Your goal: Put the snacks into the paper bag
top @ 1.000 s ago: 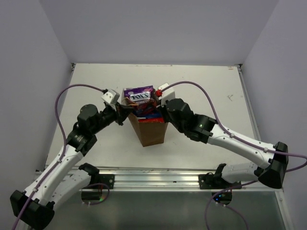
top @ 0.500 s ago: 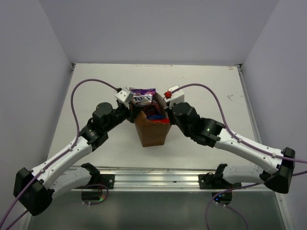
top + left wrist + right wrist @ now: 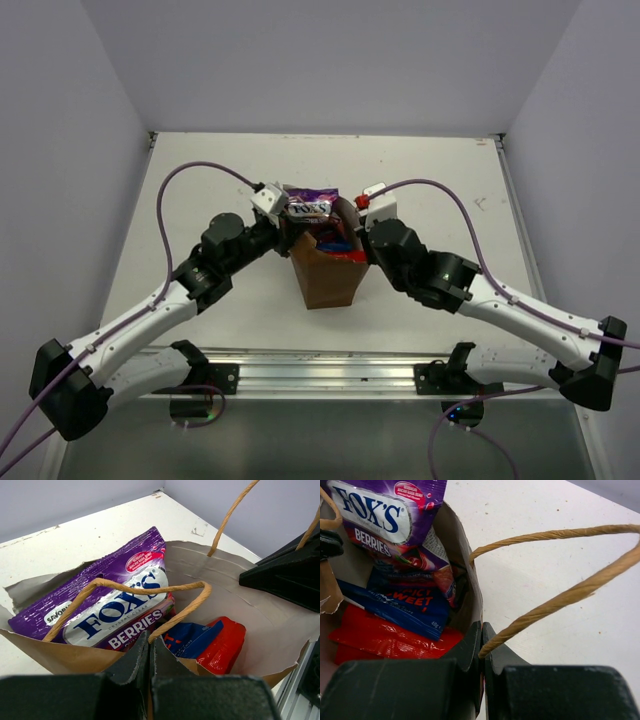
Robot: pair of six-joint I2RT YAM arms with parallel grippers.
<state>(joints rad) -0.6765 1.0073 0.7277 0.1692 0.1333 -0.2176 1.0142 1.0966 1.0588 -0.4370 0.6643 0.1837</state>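
both arms are on the paper bag (image 3: 325, 283), standing upright in the middle of the table (image 3: 430, 170). left gripper (image 3: 151, 645) has its fingers pinched tight on the bag's left rim, right gripper (image 3: 481, 632) is nipped down on the opposite rim. inside, the purple fox's packet (image 3: 115, 605) pokes up above the far edge, with the blue packet (image 3: 402, 602) and a red packet (image 3: 380, 637) lying lower down.

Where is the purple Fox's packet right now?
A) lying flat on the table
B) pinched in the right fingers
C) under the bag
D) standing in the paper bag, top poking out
D: the Fox's packet stands inside the paper bag, its top above the rim.
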